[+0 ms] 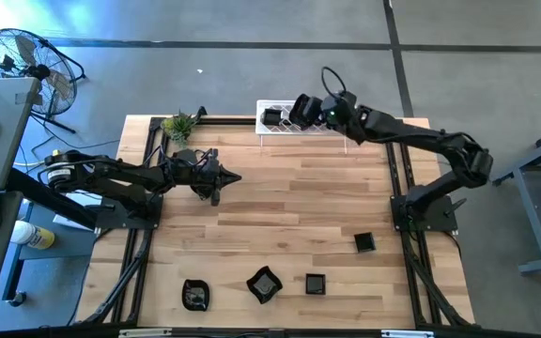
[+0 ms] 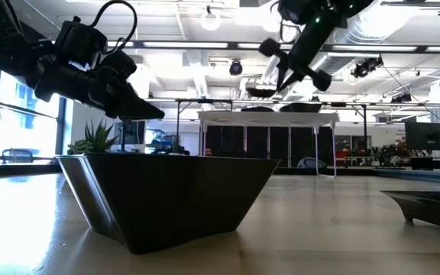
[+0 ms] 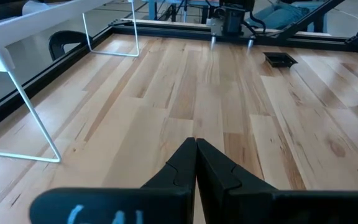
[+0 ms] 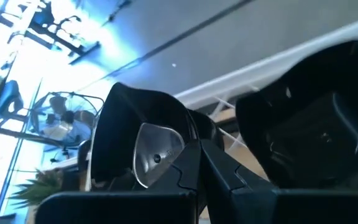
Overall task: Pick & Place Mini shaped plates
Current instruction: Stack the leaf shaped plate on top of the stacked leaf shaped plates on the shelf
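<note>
My right gripper [image 1: 295,113] [image 4: 197,144] hovers over the white wire rack [image 1: 338,130] at the table's far edge, shut on a glossy black mini plate [image 4: 143,144] [image 2: 261,92]. Another black plate [image 1: 271,117] [image 4: 316,130] rests on the rack beside it. Several more plates lie flat along the near side of the table [image 1: 195,296] [image 1: 264,284] [image 1: 315,283] [image 1: 364,243]. My left gripper [image 1: 236,176] [image 3: 196,144] is shut, holds nothing, and hangs above the left half of the table. My right gripper pinches the plate by its rim [image 4: 185,144], right at the fingertips. The fingers slant down from above the rack. The plate sticks out to one side of the fingers and is lifted just clear of the rack top [image 2: 266,114]. The exact contact is partly hidden by the fingers.
A small green plant [image 1: 178,125] stands at the far left corner, next to the rack. In the low view one plate [image 2: 166,198] fills the foreground. Bare wood lies across the middle of the table. A fan and a cart stand off the left side.
</note>
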`<state>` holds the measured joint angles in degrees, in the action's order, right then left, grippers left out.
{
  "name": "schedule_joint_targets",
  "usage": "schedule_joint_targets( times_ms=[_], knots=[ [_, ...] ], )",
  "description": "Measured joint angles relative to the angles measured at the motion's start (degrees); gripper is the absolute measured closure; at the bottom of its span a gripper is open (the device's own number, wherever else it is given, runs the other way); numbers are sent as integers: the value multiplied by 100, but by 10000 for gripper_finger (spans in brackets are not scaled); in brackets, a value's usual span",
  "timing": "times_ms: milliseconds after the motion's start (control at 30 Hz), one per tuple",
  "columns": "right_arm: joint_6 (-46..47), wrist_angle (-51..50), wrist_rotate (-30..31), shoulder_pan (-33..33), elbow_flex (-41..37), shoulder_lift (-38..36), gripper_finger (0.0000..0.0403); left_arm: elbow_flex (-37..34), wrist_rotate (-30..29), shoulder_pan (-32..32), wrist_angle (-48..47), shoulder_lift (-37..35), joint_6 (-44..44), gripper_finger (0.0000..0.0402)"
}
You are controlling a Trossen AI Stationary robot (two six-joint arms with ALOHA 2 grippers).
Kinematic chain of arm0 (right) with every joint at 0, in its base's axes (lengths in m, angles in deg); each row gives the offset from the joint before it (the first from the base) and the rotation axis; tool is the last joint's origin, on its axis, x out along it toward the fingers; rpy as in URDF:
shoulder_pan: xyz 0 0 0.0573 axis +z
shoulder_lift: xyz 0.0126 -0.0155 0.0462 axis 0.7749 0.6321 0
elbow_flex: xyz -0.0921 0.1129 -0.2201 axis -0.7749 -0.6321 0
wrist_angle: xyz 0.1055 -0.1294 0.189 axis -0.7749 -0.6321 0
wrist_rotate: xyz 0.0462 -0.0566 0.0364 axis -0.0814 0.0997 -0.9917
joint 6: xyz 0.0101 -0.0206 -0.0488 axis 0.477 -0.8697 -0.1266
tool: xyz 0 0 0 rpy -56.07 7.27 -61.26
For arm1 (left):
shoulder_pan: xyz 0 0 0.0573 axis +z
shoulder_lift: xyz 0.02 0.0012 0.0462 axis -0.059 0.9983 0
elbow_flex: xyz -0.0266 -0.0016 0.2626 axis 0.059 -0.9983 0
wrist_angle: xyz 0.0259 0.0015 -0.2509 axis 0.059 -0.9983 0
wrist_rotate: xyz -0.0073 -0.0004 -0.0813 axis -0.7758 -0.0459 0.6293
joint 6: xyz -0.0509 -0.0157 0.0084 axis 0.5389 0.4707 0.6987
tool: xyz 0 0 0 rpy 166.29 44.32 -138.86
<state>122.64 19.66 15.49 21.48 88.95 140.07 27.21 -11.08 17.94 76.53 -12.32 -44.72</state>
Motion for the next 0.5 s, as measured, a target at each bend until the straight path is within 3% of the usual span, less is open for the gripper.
schedule_joint_targets(
  times_ms=[500],
  knots=[
    [277, -33, -81, -61, 0, 236, 392, 0, 4, 1, 3, 0, 50, 396]
  ],
)
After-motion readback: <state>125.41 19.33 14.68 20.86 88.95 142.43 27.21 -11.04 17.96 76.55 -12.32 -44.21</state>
